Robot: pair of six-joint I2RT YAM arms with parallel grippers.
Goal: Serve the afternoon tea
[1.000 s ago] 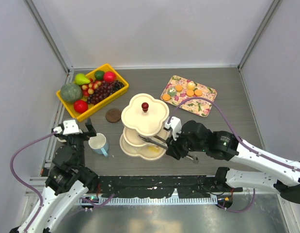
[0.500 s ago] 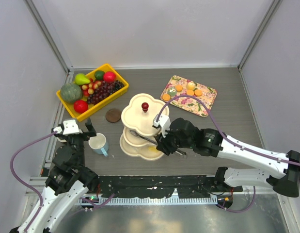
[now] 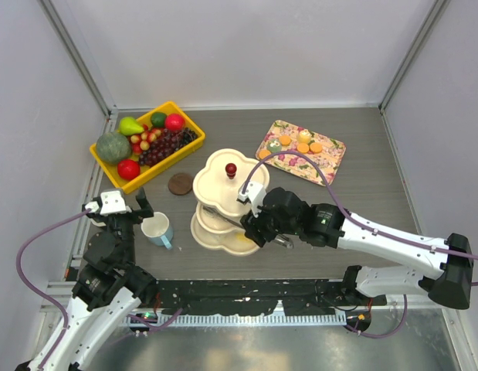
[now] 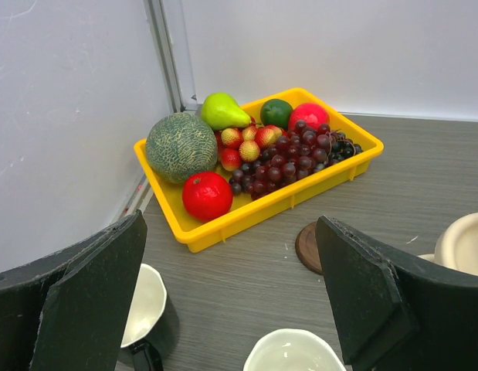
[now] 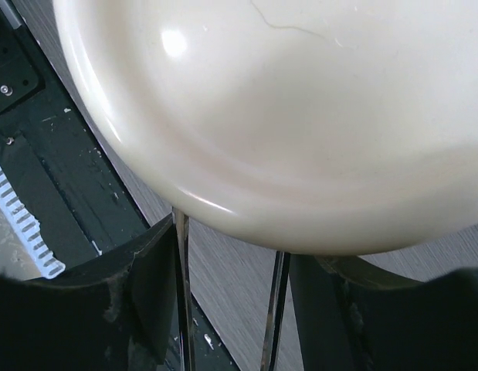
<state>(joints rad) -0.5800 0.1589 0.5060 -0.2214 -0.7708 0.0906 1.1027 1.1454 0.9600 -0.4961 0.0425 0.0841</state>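
Tongs [image 3: 227,217], pinched in the right end effector [image 3: 252,230], reach between tiers of the stand [image 3: 223,185] at overhead frame centre. Left wrist: left end effector [image 4: 235,278] spreads wide, yellow bin [image 4: 285,205] above. Right wrist: stand's underside fills the top.

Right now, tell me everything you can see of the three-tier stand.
The three-tier stand is glossy cream, plastic or ceramic by its look, with clover-shaped tiers and a red knob on top. It stands upright on the dark table, and its lower tiers peek out beneath the top one. The right claw holds metal tongs that reach in under a tier; contact is unclear.
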